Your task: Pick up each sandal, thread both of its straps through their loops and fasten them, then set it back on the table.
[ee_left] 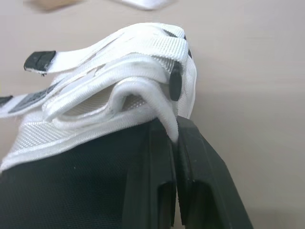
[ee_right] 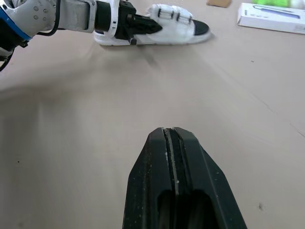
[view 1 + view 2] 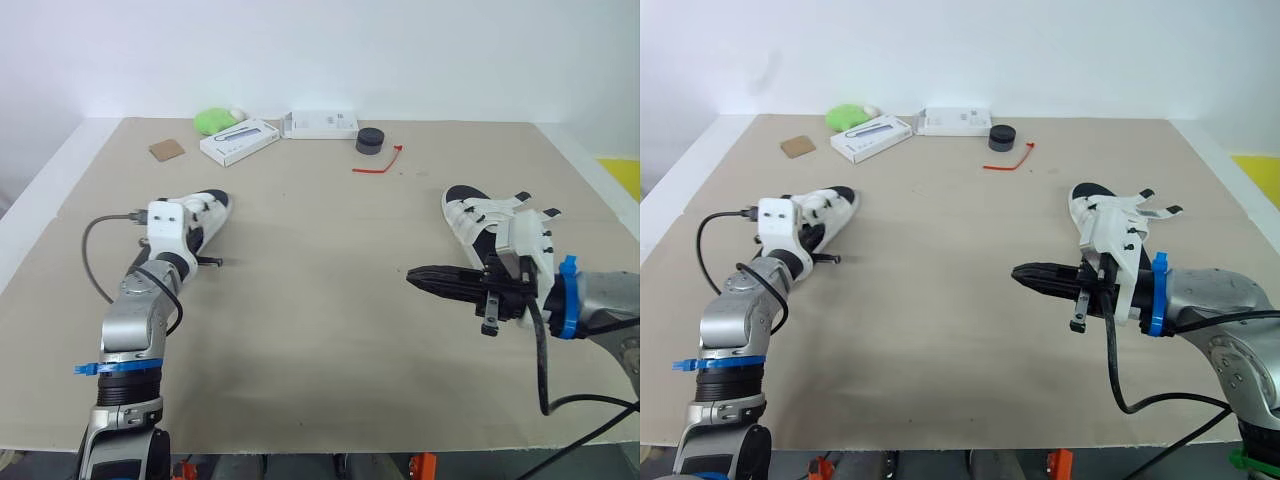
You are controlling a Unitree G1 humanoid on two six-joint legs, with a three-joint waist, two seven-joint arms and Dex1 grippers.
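Two white sandals with black soles lie on the tan table. The left sandal [image 3: 210, 212] lies on the left side, and my left gripper [image 1: 175, 138] is shut on a fold of its white webbing. The same sandal [image 2: 177, 25] lies flat on the table in the right wrist view. Loose black-tipped straps [image 1: 40, 61] stick out to one side of it. The right sandal [image 3: 478, 218] lies on the right side with its straps [image 3: 535, 212] splayed open. My right gripper [image 3: 418, 277] hovers left of that sandal, shut and holding nothing, its fingers [image 2: 174, 157] pressed together.
Along the far edge lie two white boxes [image 3: 240, 140] [image 3: 320, 124], a green object [image 3: 213, 121], a black round object [image 3: 370, 140], a red tie [image 3: 380, 165] and a small brown square [image 3: 166, 150]. The table's middle is bare.
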